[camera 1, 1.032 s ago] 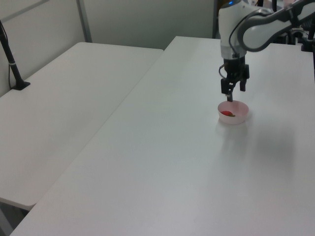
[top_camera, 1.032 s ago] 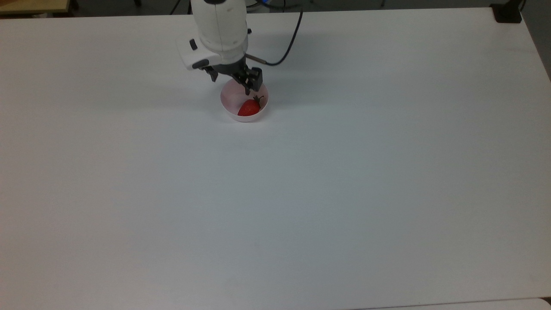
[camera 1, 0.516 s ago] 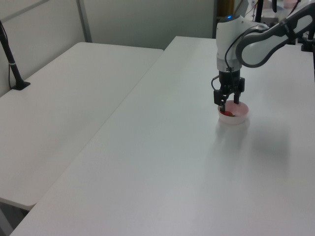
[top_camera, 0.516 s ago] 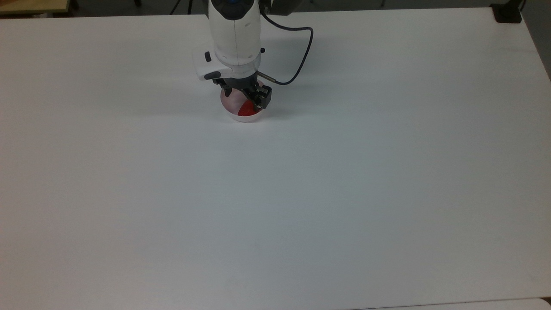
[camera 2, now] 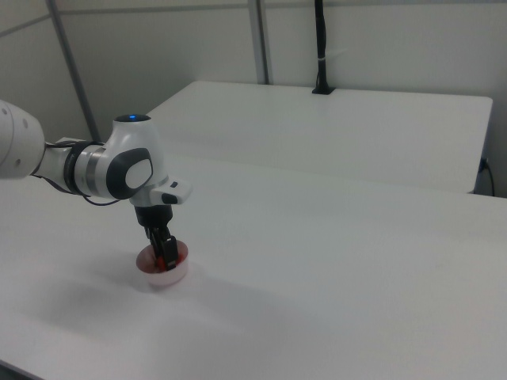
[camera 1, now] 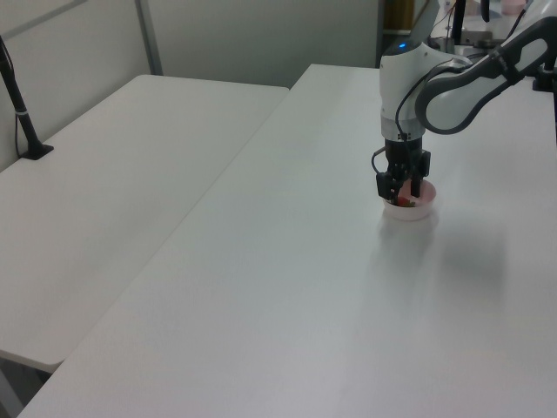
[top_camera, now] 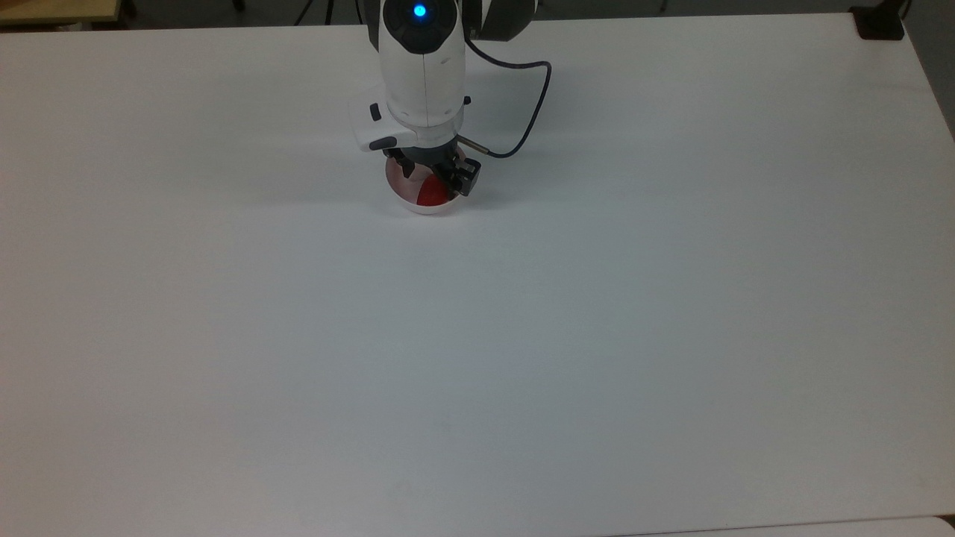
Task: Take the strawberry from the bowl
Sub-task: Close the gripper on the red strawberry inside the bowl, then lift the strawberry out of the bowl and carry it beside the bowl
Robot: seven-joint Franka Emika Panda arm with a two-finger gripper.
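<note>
The pale pink bowl (top_camera: 398, 188) stands on the white table (top_camera: 477, 335) near its far edge in the top view. A red strawberry (top_camera: 430, 194) lies inside it, and its green cap is hidden under the gripper. My gripper (top_camera: 434, 179) has come down into the bowl and is open, with one finger on each side of the strawberry. The left view shows the gripper (camera 1: 402, 193) reaching into the bowl (camera 1: 413, 212), with a bit of red strawberry (camera 1: 405, 202) between the fingers. In the right view the gripper (camera 2: 165, 257) stands in the bowl (camera 2: 164, 277).
A black cable (top_camera: 526, 127) loops from the wrist over the table behind the bowl. A black block (top_camera: 880, 22) sits at the top view's far right corner. A second white table (camera 1: 113, 192) with a black post (camera 1: 22, 113) adjoins on the left view's left.
The arm has moved over the bowl and lowered, so the open fingers went from above the rim down into the bowl around the strawberry. The strawberry and bowl stayed put.
</note>
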